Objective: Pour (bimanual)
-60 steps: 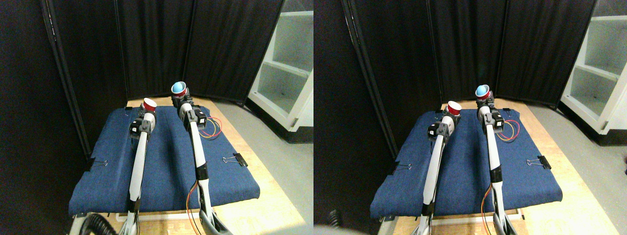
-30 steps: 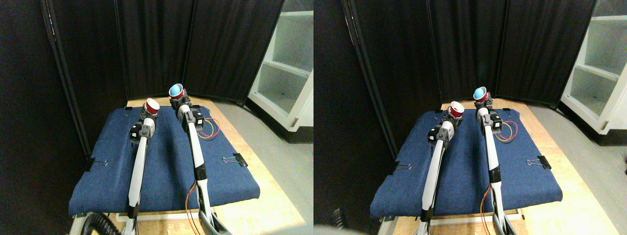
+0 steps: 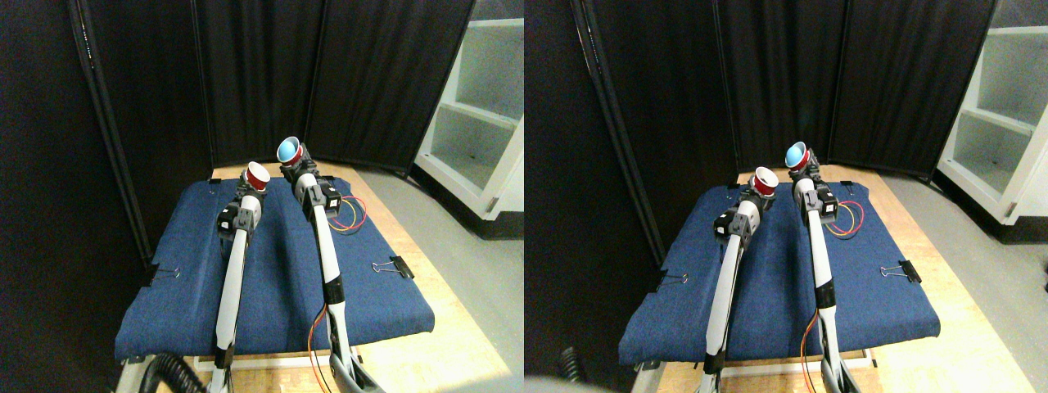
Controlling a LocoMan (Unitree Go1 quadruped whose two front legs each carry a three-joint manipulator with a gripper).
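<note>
Compared with a second ago, I am bringing my two cups closer: the right one is drifting left and leaning toward the left one, and the gap is narrowing.

On the left, my left gripper (image 3: 246, 190) is clamping the small red plastic cup with a white rim (image 3: 257, 175), holding it near upright with its mouth tipped slightly rightward, I judge so it can receive. Beside it and higher, my right gripper (image 3: 292, 164) is gripping the red plastic cup with a pale blue inside (image 3: 287, 150), tilting its mouth left and down toward the receiver; the two rims are near but apart. I am reading this as the start of the pour, with more tilt needed before anything passes across.

Both cups are hanging above the far part of the blue cloth-covered table (image 3: 278, 278), well inside its edges. Open cloth is lying all around my arms. To the right, loose coloured wires (image 3: 354, 214) and a black binder clip (image 3: 399, 267) are sitting clear of my path, and the dark curtain panels (image 3: 262, 74) are standing close behind the cups.
</note>
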